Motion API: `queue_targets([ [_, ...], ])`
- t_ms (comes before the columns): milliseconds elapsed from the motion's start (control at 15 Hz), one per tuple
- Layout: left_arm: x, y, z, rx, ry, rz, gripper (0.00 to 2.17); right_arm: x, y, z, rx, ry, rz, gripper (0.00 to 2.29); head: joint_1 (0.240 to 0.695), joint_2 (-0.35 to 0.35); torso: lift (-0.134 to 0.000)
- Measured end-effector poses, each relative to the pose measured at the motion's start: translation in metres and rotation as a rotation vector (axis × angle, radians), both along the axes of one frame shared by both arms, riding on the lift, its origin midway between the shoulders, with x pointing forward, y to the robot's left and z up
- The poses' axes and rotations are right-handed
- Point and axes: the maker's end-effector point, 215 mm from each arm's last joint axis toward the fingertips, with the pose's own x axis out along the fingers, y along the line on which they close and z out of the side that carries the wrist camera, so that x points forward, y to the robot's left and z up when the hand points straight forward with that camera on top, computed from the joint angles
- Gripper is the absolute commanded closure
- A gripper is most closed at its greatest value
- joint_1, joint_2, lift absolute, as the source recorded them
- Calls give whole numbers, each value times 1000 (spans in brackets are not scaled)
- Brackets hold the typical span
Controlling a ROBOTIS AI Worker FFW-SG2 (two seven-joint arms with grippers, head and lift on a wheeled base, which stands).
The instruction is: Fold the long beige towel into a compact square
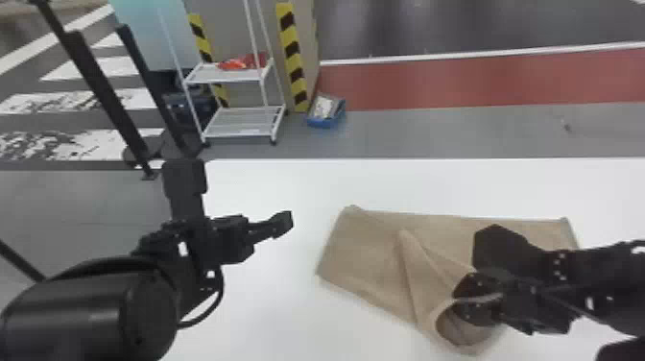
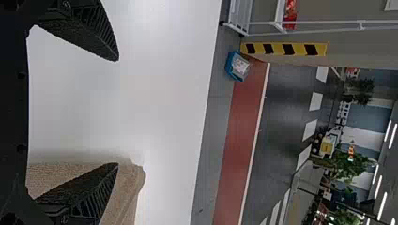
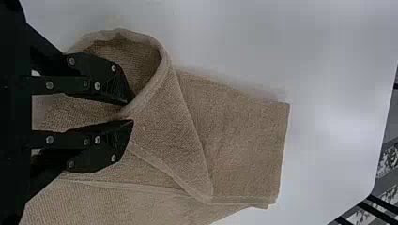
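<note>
Towel [image 1: 364, 249] fabric is being gripped near one edge by the right end effector [image 1: 457, 298], its two fingers still closing on the cloth. The edge is curved into a raised loop around those fingers. The left end effector [image 1: 236, 196] is held well apart from the cloth, on its left side, its two fingers spread wide.

One beige towel is counted, laid on the right part of the single white desk [image 1: 268, 307]. It is folded in overlapping layers; by a turned-over flap [image 1: 408, 259], one narrow point is formed on top, aimed toward the far edge. At the left end, a flat part is spread on the desk.

Beyond the desk, one blue bin [image 1: 326, 124] is set on the floor, with pale contents [image 1: 325, 106] inside. Beside it, one white cart [image 1: 204, 76] is seen with two shelves; red items [image 1: 235, 64], whose number cannot be told, are carried on the upper one. Two striped strips [image 1: 292, 53], yellow and black, are placed upright near the cart.
</note>
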Motion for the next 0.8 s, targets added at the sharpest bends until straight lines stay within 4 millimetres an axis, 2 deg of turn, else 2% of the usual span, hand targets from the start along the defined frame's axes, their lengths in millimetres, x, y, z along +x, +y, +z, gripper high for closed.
queue_targets([
  [200, 1, -2, 1, 0, -1, -4, 87, 7, -10, 5, 6, -9, -23, 1301, 695, 187, -124],
  [533, 1, -5, 0, 0, 2, -9, 87, 24, -36, 29, 20, -65, -75, 1298, 695, 151, -124],
  [800, 1, -7, -4, -1, 10, -12, 87, 24, -59, 22, 2, -68, -111, 1271, 695, 120, -124],
])
